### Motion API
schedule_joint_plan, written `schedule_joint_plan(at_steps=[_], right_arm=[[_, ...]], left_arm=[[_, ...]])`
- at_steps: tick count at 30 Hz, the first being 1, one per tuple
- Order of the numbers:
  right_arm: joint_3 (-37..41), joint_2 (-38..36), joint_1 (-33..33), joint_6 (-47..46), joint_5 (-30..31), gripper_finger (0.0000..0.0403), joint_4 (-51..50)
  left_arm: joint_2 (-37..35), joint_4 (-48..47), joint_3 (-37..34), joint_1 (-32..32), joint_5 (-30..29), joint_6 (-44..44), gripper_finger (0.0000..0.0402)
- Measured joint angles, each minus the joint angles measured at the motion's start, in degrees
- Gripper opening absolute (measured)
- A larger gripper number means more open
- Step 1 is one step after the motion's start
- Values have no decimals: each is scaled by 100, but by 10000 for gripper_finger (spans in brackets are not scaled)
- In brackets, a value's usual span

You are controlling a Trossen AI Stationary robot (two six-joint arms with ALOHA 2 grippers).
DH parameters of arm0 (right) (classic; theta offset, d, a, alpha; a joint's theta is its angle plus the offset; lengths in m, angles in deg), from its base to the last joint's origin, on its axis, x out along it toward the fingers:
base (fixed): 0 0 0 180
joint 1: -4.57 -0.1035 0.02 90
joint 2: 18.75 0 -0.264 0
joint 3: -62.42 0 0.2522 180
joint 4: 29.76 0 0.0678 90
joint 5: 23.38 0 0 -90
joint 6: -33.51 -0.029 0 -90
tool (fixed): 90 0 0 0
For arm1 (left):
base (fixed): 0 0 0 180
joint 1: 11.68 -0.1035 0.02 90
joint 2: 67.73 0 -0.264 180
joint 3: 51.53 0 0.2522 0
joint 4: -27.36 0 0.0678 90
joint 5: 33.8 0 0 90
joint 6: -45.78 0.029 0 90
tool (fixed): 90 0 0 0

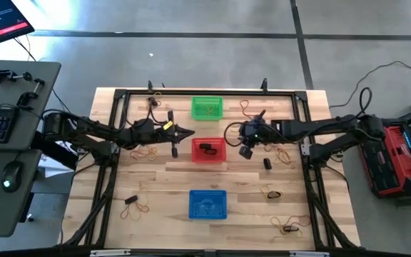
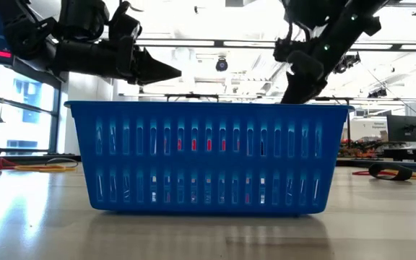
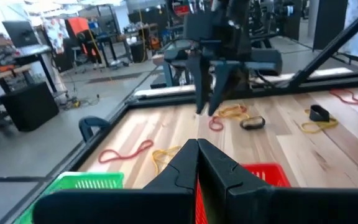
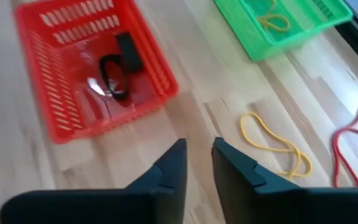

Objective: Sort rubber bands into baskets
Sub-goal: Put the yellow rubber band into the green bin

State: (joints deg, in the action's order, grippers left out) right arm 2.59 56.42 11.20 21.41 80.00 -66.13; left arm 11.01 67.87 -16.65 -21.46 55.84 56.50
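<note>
Jaws pressed together, the left gripper (image 1: pixel 188 133) hangs just left of the red basket (image 1: pixel 209 150), while the right gripper's (image 4: pixel 197 155) jaws stand slightly apart, empty, above bare tabletop (image 1: pixel 170 182) just right of the red basket. Black rubber bands (image 4: pixel 114 74) lie in the red basket, a yellow rubber band (image 4: pixel 273 22) in the green one. The blue basket (image 1: pixel 207 203) sits nearer the front edge. Loose bands (image 1: pixel 145 152) are scattered across the wood.

We see the left tool (image 1: pixel 188 133) reaching in from the left, its fingers pressed together. The right tool (image 4: pixel 197 163) angles downward from the opposite side — fingers slightly parted, holding nothing.
</note>
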Motion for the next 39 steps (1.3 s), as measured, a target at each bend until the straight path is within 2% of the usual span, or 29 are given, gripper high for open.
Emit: schedule_joint_plan(at_steps=[5, 10, 17, 25, 29, 39], right_arm=[[156, 22, 466, 38, -1, 109, -155], [363, 22, 1133, 130, -172, 126, -52], [392, 491, 1803, 512, -747, 126, 532], [394, 1135, 2304, 651, -679, 126, 785], [394, 1254, 2566, 717, -1038, 126, 826], [394, 1749, 2750, 789, -1357, 126, 1082]], left_arm=[[0, 57, -70, 11, 0, -12, 0], [0, 118, -72, 11, -1, -26, 0], [0, 99, -72, 11, 0, -67, 0], [0, 86, -72, 11, 13, -72, 0], [0, 84, -72, 11, 13, -61, 0], [0, -95, -72, 11, 15, -65, 0]])
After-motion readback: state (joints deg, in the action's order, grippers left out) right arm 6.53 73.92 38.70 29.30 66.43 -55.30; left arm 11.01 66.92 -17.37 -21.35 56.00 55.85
